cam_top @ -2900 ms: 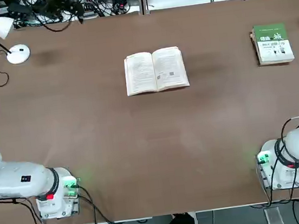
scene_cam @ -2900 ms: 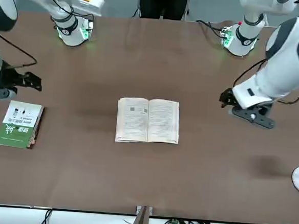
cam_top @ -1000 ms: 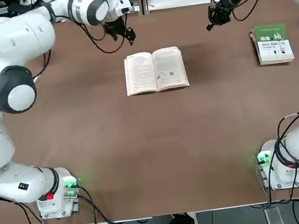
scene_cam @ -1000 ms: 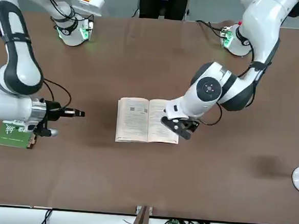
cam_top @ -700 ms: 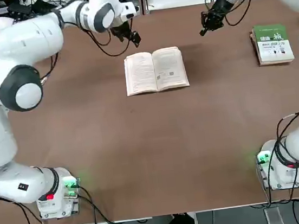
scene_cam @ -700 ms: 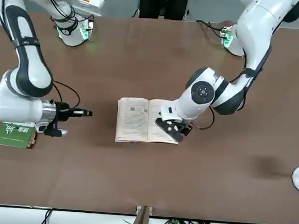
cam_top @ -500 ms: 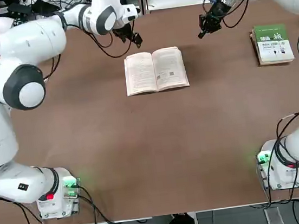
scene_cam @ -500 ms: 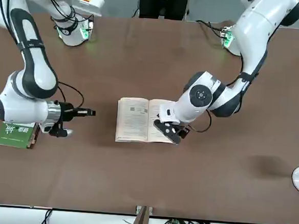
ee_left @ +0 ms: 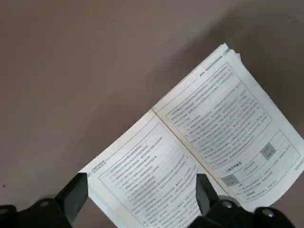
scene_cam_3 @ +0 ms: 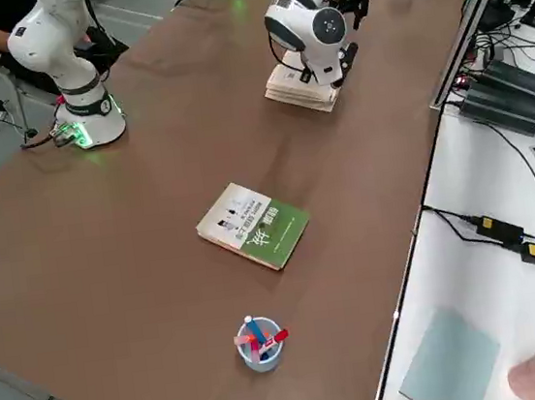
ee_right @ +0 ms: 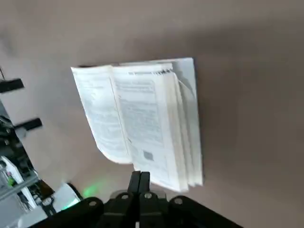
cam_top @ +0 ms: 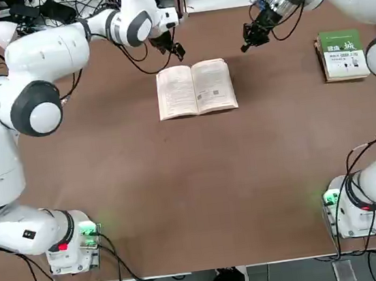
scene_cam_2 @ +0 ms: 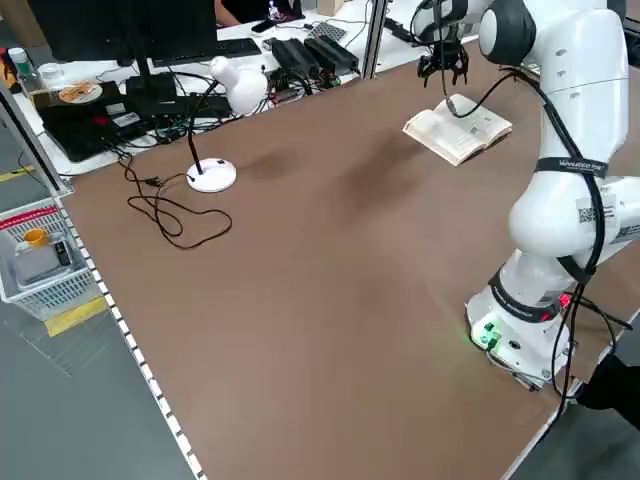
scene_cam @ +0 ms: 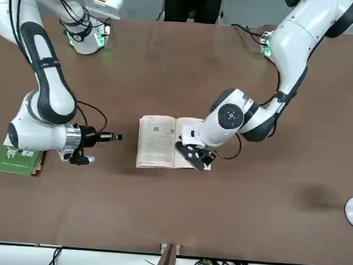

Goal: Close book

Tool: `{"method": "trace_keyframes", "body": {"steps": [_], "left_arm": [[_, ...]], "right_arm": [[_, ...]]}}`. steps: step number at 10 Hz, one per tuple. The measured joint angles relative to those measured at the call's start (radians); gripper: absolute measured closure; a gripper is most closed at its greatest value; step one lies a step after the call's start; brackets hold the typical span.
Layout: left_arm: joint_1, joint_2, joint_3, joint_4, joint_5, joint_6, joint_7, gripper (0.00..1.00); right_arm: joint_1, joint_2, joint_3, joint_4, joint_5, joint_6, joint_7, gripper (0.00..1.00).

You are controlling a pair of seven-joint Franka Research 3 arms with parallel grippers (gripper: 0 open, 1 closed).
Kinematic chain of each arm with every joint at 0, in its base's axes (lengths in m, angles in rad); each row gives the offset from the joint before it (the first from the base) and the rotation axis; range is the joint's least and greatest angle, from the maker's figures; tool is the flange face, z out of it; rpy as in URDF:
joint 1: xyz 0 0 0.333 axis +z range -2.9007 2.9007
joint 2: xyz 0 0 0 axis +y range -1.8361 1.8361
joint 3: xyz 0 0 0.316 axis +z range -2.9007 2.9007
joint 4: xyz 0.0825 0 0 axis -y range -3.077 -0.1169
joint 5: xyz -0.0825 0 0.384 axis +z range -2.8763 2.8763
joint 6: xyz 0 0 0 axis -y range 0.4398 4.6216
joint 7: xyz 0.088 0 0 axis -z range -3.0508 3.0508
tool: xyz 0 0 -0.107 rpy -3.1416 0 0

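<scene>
The book [cam_top: 195,88] lies open and flat in the far middle of the table, cream printed pages up. My left gripper [cam_top: 175,51] hovers just above the far edge of the book's left page. In the left wrist view its fingers [ee_left: 76,195] stand wide apart over the book's pages [ee_left: 199,137], holding nothing. My right gripper [cam_top: 246,43] hangs to the right of the book, near its far right corner and clear of it. Its fingertips [ee_right: 140,178] are pressed together and empty, pointing toward the book [ee_right: 142,118].
A closed green-and-white book [cam_top: 343,54] lies at the far right. A small cup of pens [scene_cam_3: 257,341] stands beyond it near the right edge. A white lamp base [scene_cam_2: 211,175] sits at the far left. Cables line the far edge. A person sits behind the arm bases [scene_cam: 191,3].
Both grippers have drawn closer to the book: the left one rightward along its far edge, the right one leftward toward its far right corner. The book has not moved.
</scene>
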Motion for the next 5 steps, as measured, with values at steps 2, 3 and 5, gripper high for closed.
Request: {"method": "trace_keyframes", "body": {"steps": [2, 3, 5], "left_arm": [[0.000, 0.021, -0.002, 0.001, -0.025, 0.037, 0.049, 0.00], [0.002, 0.032, -0.002, 0.002, -0.042, 0.056, 0.083, 0.00], [0.007, 0.055, -0.002, 0.004, -0.076, 0.086, 0.146, 0.00]], "right_arm": [[0.029, 0.037, 0.001, -0.001, 0.064, 0.060, -0.022, 0.99], [0.040, 0.056, 0.001, -0.003, 0.085, 0.087, -0.034, 0.99], [0.053, 0.083, 0.001, -0.019, 0.113, 0.132, -0.065, 0.99]]}}
